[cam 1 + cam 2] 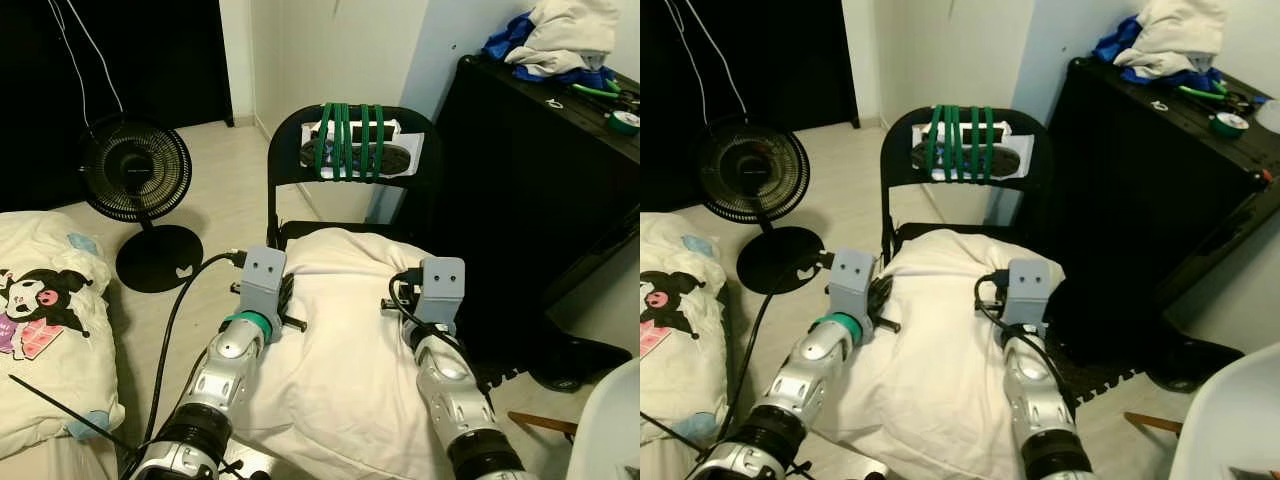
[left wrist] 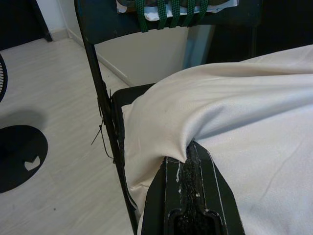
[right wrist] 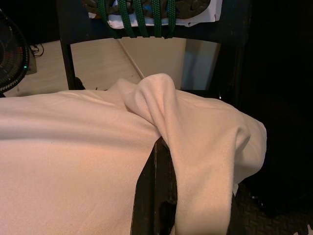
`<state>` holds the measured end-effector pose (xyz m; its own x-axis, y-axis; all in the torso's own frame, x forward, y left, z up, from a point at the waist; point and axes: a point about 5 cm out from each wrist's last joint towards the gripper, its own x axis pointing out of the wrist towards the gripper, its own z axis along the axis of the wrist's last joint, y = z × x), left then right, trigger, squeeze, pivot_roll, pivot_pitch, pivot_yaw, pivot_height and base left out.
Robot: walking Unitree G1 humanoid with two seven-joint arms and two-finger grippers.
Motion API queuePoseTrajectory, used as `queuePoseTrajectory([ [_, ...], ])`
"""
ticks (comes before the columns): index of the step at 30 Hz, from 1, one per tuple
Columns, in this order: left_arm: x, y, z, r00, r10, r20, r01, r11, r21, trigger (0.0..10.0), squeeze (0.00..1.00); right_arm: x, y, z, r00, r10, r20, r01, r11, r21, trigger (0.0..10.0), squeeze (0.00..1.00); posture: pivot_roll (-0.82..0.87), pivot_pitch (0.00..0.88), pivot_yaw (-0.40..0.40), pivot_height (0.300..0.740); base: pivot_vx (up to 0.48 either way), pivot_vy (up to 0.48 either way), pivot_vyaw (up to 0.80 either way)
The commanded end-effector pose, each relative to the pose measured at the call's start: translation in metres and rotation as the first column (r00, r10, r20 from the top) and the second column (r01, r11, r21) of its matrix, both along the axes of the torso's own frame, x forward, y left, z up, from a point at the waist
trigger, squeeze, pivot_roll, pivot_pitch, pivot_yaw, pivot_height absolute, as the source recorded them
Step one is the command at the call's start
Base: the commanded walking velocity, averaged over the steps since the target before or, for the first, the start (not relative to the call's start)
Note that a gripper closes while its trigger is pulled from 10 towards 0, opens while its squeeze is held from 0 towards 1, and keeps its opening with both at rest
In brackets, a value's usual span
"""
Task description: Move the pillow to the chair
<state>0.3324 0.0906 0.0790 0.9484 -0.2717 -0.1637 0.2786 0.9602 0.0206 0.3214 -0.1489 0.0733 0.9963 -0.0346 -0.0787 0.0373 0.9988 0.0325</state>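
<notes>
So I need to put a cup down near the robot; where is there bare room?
Bare floor lies between the fan and the chair. The chair seat is taken by the pillow, which both the left gripper and right gripper pinch. The black cabinet has tools and tape at its near end; clothes crowd the far end.

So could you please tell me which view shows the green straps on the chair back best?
The left eye view: the green straps sit whole and unobstructed. The right eye view matches; both wrist views crop them at the frame edge.
</notes>
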Motion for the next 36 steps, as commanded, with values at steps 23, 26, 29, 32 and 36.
queuePoseTrajectory([
  [23,0.0000,0.0050,0.0018,0.999,0.034,0.019,-0.034,0.999,0.000,10.0,0.00,0.0009,-0.0028,0.0032,0.999,-0.024,0.029,0.024,1.000,-0.004,10.0,0.00,-0.07,0.004,-0.016,0.740,0.000,0.000,0.00],
  [26,0.0002,0.0054,0.0021,0.999,0.036,0.020,-0.036,0.999,0.001,10.0,0.00,0.0001,-0.0010,0.0018,0.999,-0.020,0.025,0.020,1.000,-0.002,10.0,0.00,-0.07,0.004,-0.016,0.740,0.000,0.000,0.00],
  [29,0.0004,0.0058,0.0023,0.999,0.038,0.021,-0.038,0.999,0.003,10.0,0.00,0.0003,-0.0010,0.0018,1.000,-0.019,0.024,0.019,1.000,-0.001,10.0,0.00,-0.07,0.005,-0.018,0.740,0.000,0.000,0.00],
  [32,0.0005,0.0070,0.0021,0.999,0.043,0.020,-0.043,0.999,0.003,10.0,0.00,0.0005,-0.0015,0.0018,1.000,-0.019,0.022,0.019,1.000,-0.002,10.0,0.00,-0.07,0.005,-0.018,0.740,0.000,0.000,0.00],
  [36,-0.0002,0.0070,0.0013,0.999,0.045,0.018,-0.046,0.999,0.003,10.0,0.00,0.0007,-0.0021,0.0022,1.000,-0.019,0.023,0.019,1.000,-0.003,10.0,0.00,-0.07,0.007,-0.017,0.740,0.000,0.000,0.00],
])
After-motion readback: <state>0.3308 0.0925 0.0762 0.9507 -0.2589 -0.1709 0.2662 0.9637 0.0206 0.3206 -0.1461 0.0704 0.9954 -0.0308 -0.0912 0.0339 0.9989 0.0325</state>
